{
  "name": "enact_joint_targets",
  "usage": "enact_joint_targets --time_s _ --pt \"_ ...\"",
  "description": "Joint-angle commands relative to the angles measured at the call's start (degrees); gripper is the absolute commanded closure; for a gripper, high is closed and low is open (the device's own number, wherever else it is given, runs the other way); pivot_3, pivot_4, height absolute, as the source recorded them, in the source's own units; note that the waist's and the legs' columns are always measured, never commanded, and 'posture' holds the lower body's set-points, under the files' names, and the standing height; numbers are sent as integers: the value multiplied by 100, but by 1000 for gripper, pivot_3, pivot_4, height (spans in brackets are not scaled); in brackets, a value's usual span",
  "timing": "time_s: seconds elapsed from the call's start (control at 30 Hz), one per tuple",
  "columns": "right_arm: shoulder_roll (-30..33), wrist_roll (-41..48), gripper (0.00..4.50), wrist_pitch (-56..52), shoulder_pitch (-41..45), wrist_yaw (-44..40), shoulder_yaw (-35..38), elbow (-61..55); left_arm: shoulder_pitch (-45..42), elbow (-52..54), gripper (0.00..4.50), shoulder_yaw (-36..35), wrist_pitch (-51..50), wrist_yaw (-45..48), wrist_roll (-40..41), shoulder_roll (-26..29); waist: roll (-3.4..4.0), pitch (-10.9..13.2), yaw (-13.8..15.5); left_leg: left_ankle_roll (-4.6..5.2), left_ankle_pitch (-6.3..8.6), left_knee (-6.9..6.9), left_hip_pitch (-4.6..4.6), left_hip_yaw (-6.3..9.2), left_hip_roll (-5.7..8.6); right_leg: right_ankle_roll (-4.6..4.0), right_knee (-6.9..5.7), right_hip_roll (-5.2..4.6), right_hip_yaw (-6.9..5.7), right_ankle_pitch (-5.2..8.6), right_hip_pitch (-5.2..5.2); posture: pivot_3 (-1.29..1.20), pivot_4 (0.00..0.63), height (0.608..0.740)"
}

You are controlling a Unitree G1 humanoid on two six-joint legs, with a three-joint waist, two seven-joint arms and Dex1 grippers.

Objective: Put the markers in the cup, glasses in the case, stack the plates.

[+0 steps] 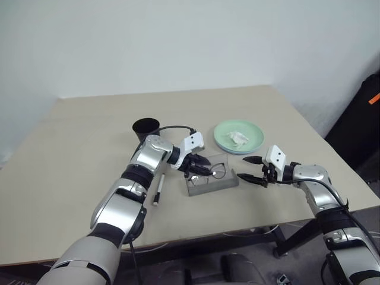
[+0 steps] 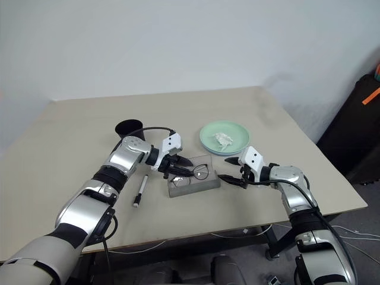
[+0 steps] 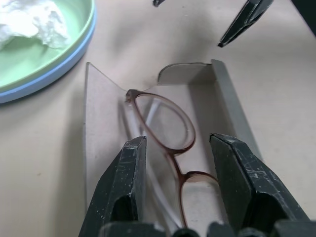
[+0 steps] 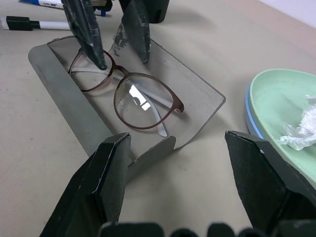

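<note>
The glasses (image 4: 133,98), brown thin-rimmed, lie inside the open grey case (image 4: 64,98) in the middle of the table. My left gripper (image 1: 200,169) hangs over them, jaws open, one finger on each side of a lens (image 3: 163,123); one fingertip (image 4: 101,63) sits right at the frame. My right gripper (image 1: 242,167) is wide open and empty, just off the case's right end. The mint green plate (image 1: 238,136) rests on the light blue plate (image 3: 59,69) behind the case. The black cup (image 1: 145,127) stands at the back left. One marker (image 1: 158,190) lies left of the case, and a second marker (image 4: 49,4) lies beside it.
A crumpled white tissue (image 1: 239,138) lies in the green plate. A black cable (image 1: 172,128) arcs over my left wrist near the cup. The table's front edge (image 1: 237,231) is close below the case. A black bag (image 1: 362,124) stands beyond the right edge.
</note>
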State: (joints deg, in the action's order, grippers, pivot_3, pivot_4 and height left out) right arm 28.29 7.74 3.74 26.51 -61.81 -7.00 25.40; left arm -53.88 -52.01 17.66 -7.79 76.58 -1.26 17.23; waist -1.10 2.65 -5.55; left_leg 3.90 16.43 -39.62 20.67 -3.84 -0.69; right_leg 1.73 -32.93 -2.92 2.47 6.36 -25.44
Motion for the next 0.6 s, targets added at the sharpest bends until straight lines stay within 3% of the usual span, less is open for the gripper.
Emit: enact_joint_targets --time_s 0.03,0.23,0.33,0.47,0.6 --pt "-7 7 1189 111 196 43 59 -82 -46 159 2430 -9 98 77 -43 27 0 0 1 0 0 0 0 0 0 0 0 0 0 0 0 0 0 740" --pt "-1 -1 1189 127 186 77 39 -78 17 116 2430 64 197 35 -166 -28 0 0 1 0 0 0 0 1 0 0 0 0 1 0 0 0 0 740" --pt "3 -8 1189 134 178 92 37 -81 113 294 3033 170 101 350 -150 17 0 0 -2 0 0 0 0 0 0 0 0 0 1 0 0 0 0 740" --pt "8 -15 1189 141 181 102 39 -77 238 499 4416 301 29 613 -186 100 0 0 0 0 0 0 1 0 0 0 0 0 0 0 0 0 0 740" --pt "8 -35 1189 153 176 114 41 -74 238 502 4416 267 -40 508 -177 93 0 0 0 1 0 -1 0 0 -1 0 0 0 2 0 0 0 0 740"
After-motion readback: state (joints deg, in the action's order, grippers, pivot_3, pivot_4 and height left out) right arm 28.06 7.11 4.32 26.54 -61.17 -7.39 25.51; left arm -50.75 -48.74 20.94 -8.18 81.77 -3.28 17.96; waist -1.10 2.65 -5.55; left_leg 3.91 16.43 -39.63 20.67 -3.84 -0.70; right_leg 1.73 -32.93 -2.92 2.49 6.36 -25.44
